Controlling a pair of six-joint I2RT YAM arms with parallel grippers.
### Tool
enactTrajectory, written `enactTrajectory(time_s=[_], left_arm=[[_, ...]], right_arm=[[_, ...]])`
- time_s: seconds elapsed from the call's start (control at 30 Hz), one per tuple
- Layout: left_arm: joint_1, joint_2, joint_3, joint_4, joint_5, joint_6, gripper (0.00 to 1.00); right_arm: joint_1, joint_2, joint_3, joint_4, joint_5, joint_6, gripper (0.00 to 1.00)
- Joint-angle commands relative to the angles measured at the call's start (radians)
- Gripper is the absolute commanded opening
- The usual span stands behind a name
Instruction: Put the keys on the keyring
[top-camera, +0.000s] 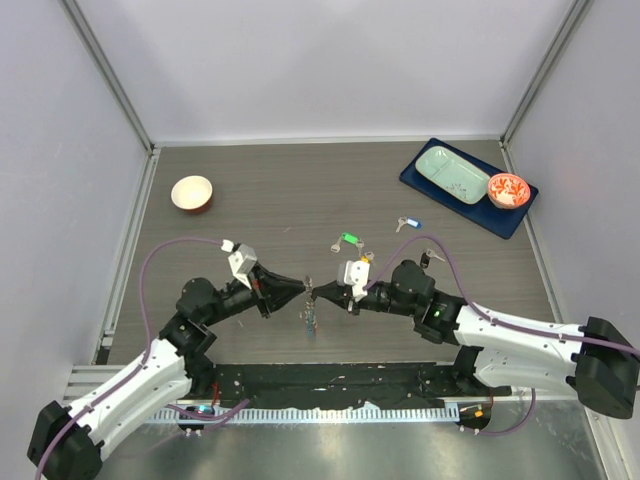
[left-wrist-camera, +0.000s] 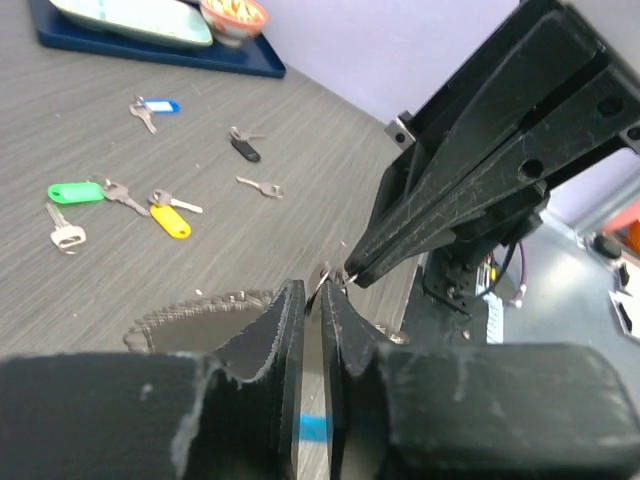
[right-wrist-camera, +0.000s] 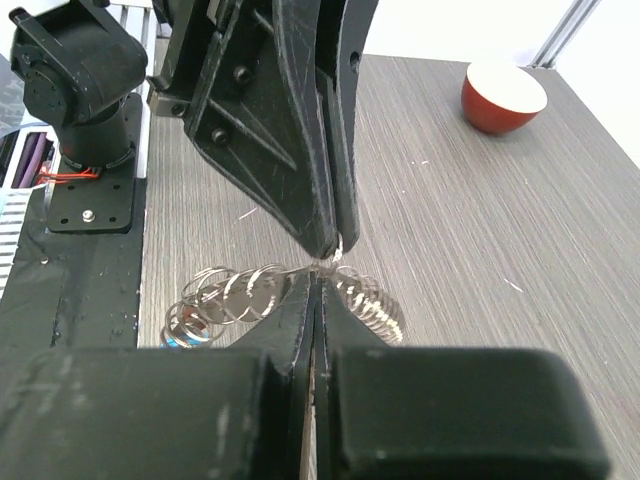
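Left hand (top-camera: 304, 288) and right hand (top-camera: 319, 292) meet tip to tip at the keyring (top-camera: 311, 316), centre of the top view.
The right hand is pinched fully closed on the keyring, its wire loops drooping either side of the tips. The left hand shows a thin slit between its fingers, tips at a loop; whether it grips cannot be told. A green-tagged key (left-wrist-camera: 75, 192), yellow-tagged key (left-wrist-camera: 170, 220) and blue-tagged key (left-wrist-camera: 160, 105) lie loose on the desk (top-camera: 280, 190), upper right of the hands.
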Motion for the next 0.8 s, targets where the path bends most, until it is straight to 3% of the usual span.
enactTrajectory(time_s=[0.0, 0.27, 0.5, 0.63, 0.77], left_arm=[[0.006, -0.074, -0.042, 0.158, -0.114, -0.013, 0.19], [0.005, -0.13, -0.12, 0.19, -0.145, -0.022, 0.39], [0.005, -0.015, -0.146, 0.313, -0.082, 0.075, 0.57], [0.005, 0.076, -0.122, 0.352, 0.01, 0.16, 0.57], [0.006, 0.079, -0.091, 0.254, 0.047, 0.271, 0.54]], right_arm=[[0.009, -0.027, 0.074, -0.123, 0.045, -0.045, 0.01], [0.009, 0.014, 0.15, -0.234, 0.059, -0.098, 0.01], [0.009, 0.04, 0.221, -0.346, 0.058, -0.148, 0.01], [0.009, 0.056, 0.252, -0.405, 0.045, -0.158, 0.01], [0.009, 0.06, 0.276, -0.447, 0.025, -0.174, 0.01]])
